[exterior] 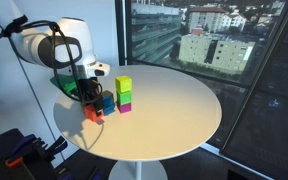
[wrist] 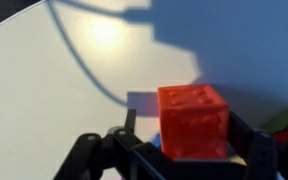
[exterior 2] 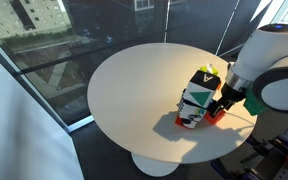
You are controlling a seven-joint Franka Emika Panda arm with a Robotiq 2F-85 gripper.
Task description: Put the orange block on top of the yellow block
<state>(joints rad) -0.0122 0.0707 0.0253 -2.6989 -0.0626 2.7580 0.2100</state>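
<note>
The orange block (wrist: 192, 120) sits on the white round table between my gripper's (wrist: 184, 128) fingers in the wrist view. The right finger is against it and a gap shows at the left finger, so the gripper is open around it. In both exterior views the gripper (exterior: 88, 100) (exterior 2: 222, 103) is low over the orange block (exterior: 92, 114) (exterior 2: 216, 116) near the table edge. The yellow block (exterior: 122, 84) tops a stack over a green cube (exterior: 123, 95) and a magenta cube (exterior: 124, 106). That stack (exterior 2: 194, 102) is mostly hidden in an exterior view.
A blue cube (exterior: 107, 101) stands between the orange block and the stack. The table edge (exterior: 89, 140) is close to the gripper. A green object (exterior: 64, 86) lies behind the arm. A window wall runs behind the table.
</note>
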